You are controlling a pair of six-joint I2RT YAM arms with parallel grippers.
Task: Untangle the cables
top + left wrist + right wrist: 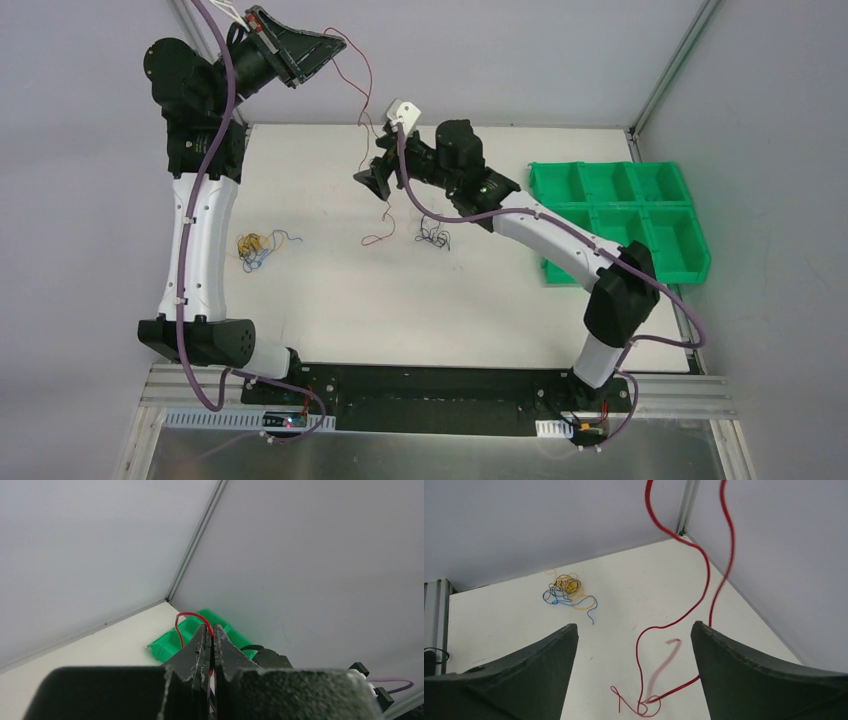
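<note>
A thin red cable hangs from my left gripper, which is raised high at the back left and shut on its upper end. The cable drops to the table and ends in a small loop. My right gripper hovers high over the table, open, and the red strands pass between its fingers without touching either one. A yellow and blue bundle of cables lies on the left of the table. A small dark bundle lies right of the red cable's lower end.
A green bin with several compartments stands at the table's right edge and also shows past the left fingers. Grey walls with metal corner posts close off the back and sides of the white table.
</note>
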